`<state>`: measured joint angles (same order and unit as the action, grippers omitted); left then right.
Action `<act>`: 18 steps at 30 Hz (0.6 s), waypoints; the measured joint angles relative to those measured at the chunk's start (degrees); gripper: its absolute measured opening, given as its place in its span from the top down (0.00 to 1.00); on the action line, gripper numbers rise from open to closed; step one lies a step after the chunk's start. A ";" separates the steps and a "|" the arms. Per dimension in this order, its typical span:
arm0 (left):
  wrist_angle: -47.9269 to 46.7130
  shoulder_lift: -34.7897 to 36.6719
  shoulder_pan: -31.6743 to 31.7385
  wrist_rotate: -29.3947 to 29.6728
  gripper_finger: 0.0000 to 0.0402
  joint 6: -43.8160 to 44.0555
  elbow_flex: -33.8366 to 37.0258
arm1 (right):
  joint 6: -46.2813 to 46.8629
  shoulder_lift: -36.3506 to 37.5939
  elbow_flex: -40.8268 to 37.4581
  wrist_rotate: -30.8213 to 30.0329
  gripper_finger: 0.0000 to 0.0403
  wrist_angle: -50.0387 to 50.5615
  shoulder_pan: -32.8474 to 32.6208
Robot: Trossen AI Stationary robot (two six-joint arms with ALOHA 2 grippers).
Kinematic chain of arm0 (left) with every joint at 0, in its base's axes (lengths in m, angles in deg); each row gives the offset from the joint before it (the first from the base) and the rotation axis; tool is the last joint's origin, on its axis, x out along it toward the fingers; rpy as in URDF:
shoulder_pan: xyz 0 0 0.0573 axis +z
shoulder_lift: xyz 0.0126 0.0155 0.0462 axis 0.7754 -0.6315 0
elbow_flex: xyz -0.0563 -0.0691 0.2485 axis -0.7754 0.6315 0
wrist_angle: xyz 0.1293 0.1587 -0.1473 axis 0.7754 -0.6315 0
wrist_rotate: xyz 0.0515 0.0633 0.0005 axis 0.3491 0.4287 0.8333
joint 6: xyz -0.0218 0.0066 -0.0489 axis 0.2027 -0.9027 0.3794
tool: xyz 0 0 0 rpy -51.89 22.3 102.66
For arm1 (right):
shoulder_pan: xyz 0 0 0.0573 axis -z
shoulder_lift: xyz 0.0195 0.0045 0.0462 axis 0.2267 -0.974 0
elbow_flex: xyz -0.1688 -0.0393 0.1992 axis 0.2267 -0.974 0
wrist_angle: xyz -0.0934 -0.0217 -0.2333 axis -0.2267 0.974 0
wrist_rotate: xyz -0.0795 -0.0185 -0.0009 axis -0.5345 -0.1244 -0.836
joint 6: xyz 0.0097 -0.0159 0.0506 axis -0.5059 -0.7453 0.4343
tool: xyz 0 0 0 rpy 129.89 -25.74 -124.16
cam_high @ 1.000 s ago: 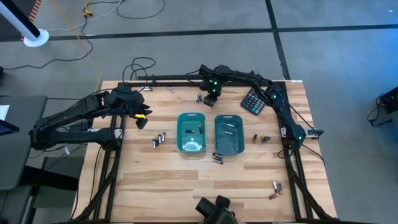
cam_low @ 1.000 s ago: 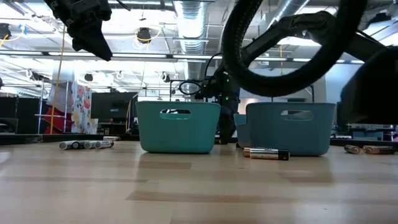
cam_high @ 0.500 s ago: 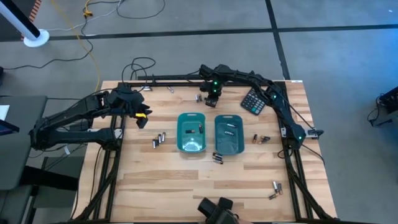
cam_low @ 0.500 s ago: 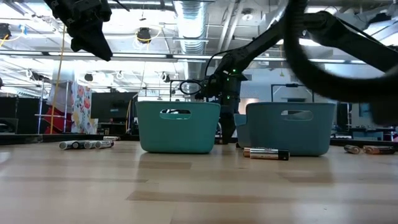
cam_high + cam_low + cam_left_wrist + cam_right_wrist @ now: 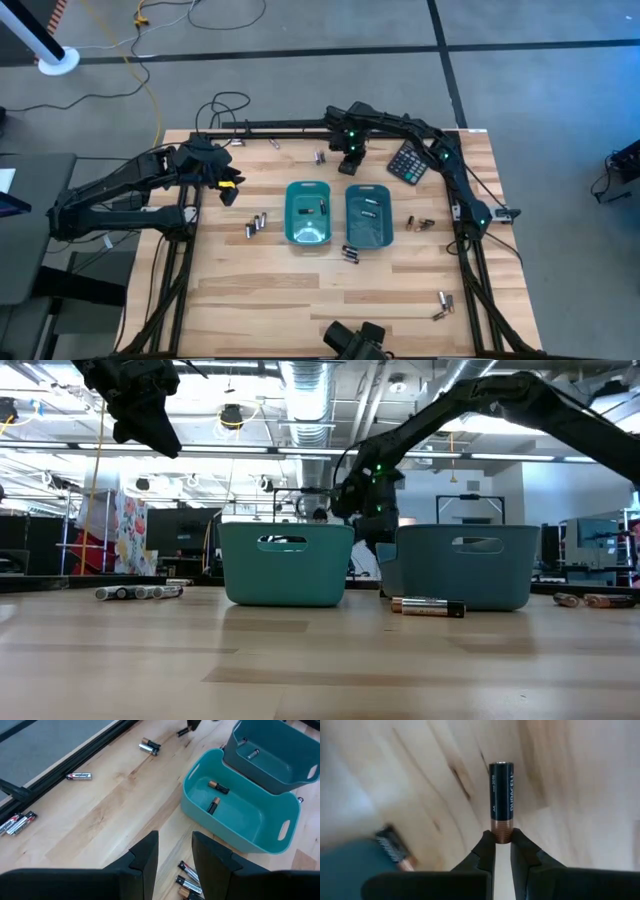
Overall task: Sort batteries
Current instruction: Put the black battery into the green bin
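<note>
While pinched, battery (image 5: 501,792) projects beyond right end effector (image 5: 503,841).

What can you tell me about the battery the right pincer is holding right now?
It is a slim black cylindrical battery with a coppery end, printed with white lettering along its side. The right pincer is shut on the coppery end, one dark finger on each side, so the black body sticks straight out beyond the fingertips to a flat silvery cap. It is held above the light wooden table, apparently touching nothing else. In the high view that pincer sits near the table's far edge, just beyond the two teal trays.
</note>
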<state>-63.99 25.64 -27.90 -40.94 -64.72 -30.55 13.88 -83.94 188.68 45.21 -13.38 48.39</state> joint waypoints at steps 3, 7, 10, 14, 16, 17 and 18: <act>0.02 0.02 -0.01 0.00 0.72 0.20 0.00 | 0.67 1.65 0.16 0.00 0.89 1.14 0.00; 0.02 0.02 0.00 0.00 0.72 0.20 0.00 | 1.09 4.20 0.14 -0.02 0.89 0.90 -0.28; 0.02 0.02 0.00 0.02 0.72 0.20 0.00 | 1.98 7.43 0.20 0.02 0.89 0.89 -0.64; 0.02 0.00 0.00 0.02 0.72 0.18 0.00 | 1.96 11.41 0.20 -0.02 0.89 -0.27 -2.44; 0.02 0.02 -0.02 0.02 0.72 0.11 0.00 | 1.60 13.57 0.26 0.00 0.89 -1.58 -4.19; 0.02 0.00 -0.01 0.02 0.72 0.08 0.00 | 1.07 14.41 0.31 0.11 0.89 -2.31 -5.25; 0.02 0.01 0.00 0.02 0.72 0.04 0.00 | 0.74 15.07 0.31 0.15 0.89 -3.09 -6.41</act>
<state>-63.97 25.65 -27.90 -40.92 -64.69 -30.55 14.62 -68.87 188.99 45.37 -16.47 41.98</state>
